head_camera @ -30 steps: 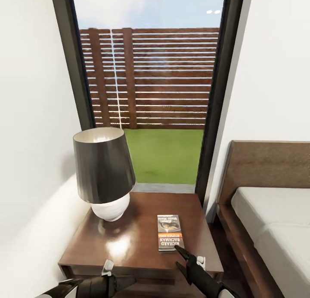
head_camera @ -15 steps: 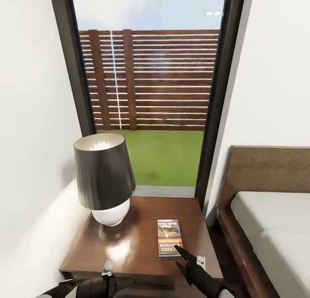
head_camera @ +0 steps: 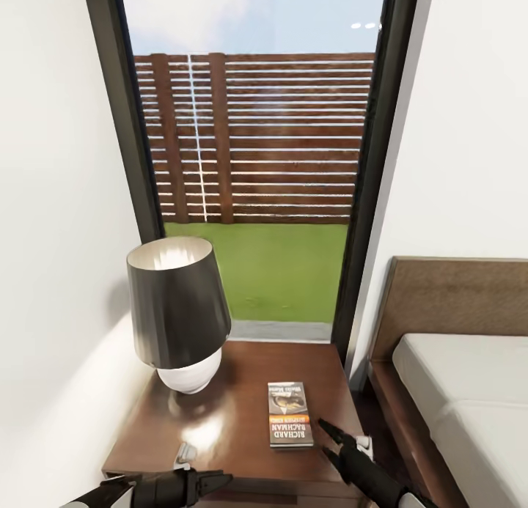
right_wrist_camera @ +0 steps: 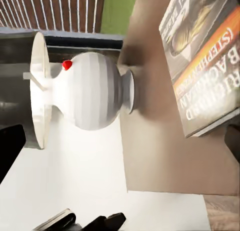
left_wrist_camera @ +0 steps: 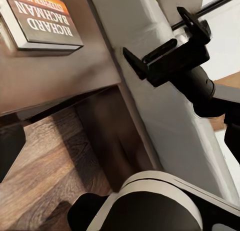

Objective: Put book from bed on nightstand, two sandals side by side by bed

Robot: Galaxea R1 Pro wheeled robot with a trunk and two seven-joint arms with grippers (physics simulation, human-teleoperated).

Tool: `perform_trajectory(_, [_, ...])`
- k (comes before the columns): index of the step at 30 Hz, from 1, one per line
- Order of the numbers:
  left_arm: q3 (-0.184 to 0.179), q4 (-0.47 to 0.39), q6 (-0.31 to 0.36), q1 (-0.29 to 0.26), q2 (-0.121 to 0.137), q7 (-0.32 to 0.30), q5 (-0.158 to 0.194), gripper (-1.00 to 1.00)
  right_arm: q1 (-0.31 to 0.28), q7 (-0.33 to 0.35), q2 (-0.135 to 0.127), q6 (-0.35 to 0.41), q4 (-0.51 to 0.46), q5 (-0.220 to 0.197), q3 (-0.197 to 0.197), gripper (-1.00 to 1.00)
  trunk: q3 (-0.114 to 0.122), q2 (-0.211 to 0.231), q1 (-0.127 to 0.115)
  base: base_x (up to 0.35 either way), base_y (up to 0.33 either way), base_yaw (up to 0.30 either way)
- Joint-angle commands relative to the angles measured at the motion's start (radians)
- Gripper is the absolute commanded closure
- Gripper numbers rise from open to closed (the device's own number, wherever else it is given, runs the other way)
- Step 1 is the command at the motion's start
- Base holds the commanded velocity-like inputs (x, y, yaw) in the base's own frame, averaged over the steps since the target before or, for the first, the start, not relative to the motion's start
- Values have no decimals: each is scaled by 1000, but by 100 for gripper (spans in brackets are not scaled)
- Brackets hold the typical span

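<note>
The book (head_camera: 290, 423) lies flat on the glossy nightstand (head_camera: 235, 409), its "RICHARD BACHMAN" cover up; it also shows in the wrist views (left_wrist_camera: 41, 18) (right_wrist_camera: 205, 61). My right gripper (head_camera: 323, 437) hovers open and empty just right of the book, over the nightstand's front right corner; the left wrist view shows its jaws (left_wrist_camera: 152, 31) spread apart. My left gripper (head_camera: 224, 482) is open and empty, low in front of the nightstand's front edge. The bed (head_camera: 458, 391) stands right of the nightstand. The sandals are out of view.
A lamp with a dark shade (head_camera: 176, 306) and white base (right_wrist_camera: 92, 91) stands on the nightstand's back left. Behind is a tall window with a dark frame (head_camera: 367, 200). White walls close in on both sides. A narrow floor gap (head_camera: 381, 427) separates nightstand and bed.
The view has shifted slightly, as the camera moved. My right gripper has drawn back to the right, away from the book, which stays flat on the nightstand.
</note>
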Motion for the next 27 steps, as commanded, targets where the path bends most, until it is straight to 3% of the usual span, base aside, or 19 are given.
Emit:
perform_trajectory(1, [-9, -1, 6, 0, 1, 5, 9, -100, 2, 96, -53, 8, 1, 14, 8, -100, 2, 7, -4, 0, 0, 0])
perform_trajectory(3, [-9, -1, 6, 0, 0, 7, 9, -100, 3, 194, -83, 7, 7, 62, 9, -100, 8, 21, -12, 0, 0, 0])
perform_trajectory(4, [-9, -1, 5, 0, 1, 11, 10, -100, 5, 319, -115, 2, 15, 217, 10, -100, 12, 28, -16, 0, 0, 0])
perform_trajectory(5, [-9, -1, 5, 0, 1, 11, 10, -100, 6, 333, -119, 1, 16, 254, 9, -100, 15, 35, -19, 0, 0, 0])
perform_trajectory(6, [-9, -1, 5, 0, 1, 12, 10, -100, 7, 359, -126, -3, 30, 360, 9, -100, 18, 42, -23, 0, 0, 0])
perform_trajectory(7, [-9, -1, 5, 0, 1, 12, 10, -100, 7, 369, -129, -6, 50, 413, 9, -100, 21, 49, -27, 0, 0, 0])
perform_trajectory(10, [-9, -1, 5, 0, 2, 13, 10, -100, 7, 381, -132, -40, 121, 476, 8, -100, 30, 70, -39, 0, 0, 0])
perform_trajectory(11, [-9, -1, 5, 0, 2, 13, 10, -100, 7, 386, -133, -119, 165, 502, 7, -100, 34, 77, -42, 0, 0, 0])
perform_trajectory(14, [-9, -1, 4, 0, 2, 14, 10, -100, 7, 386, -133, -173, 183, 512, 7, -100, 43, 98, -54, 0, 0, 0])
perform_trajectory(18, [-9, 0, 3, 0, 3, 16, 10, -100, 7, 387, -132, -179, 186, 515, 7, -100, 55, 126, -69, 0, 0, 0])
perform_trajectory(27, [-10, -1, 2, 0, 2, 91, 9, -100, 8, 387, -130, -179, 186, 515, 7, -100, 84, 189, -104, 0, 0, 0])
